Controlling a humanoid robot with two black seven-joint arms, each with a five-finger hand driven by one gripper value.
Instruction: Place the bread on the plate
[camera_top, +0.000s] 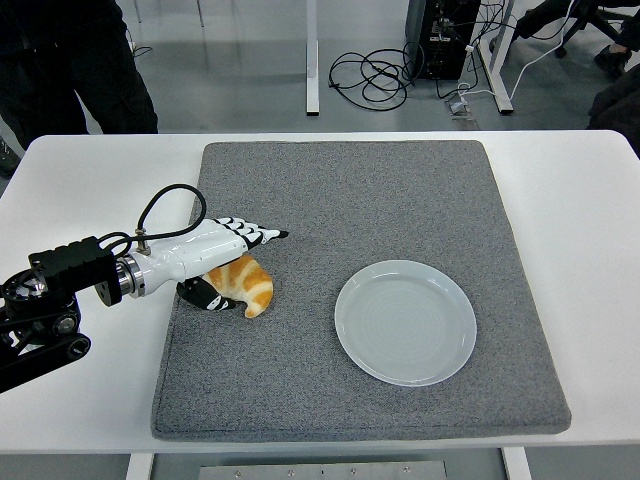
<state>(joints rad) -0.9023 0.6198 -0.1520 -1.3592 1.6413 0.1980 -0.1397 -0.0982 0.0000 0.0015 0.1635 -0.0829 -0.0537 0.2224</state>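
Left of the one plate (405, 322), the left hand (222, 262) curls loosely over the single croissant (245, 282), thumb beneath, fingers extended.

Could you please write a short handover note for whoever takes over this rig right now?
Left hand: over the croissant on the grey mat, fingers above it, thumb beneath; a firm grasp is not visible.
Right hand: not in view.
Plate: empty, on the mat to the right of the croissant.
Done: hand is at the bread.
Left: secure the grip, lift, carry right, set the bread on the plate.
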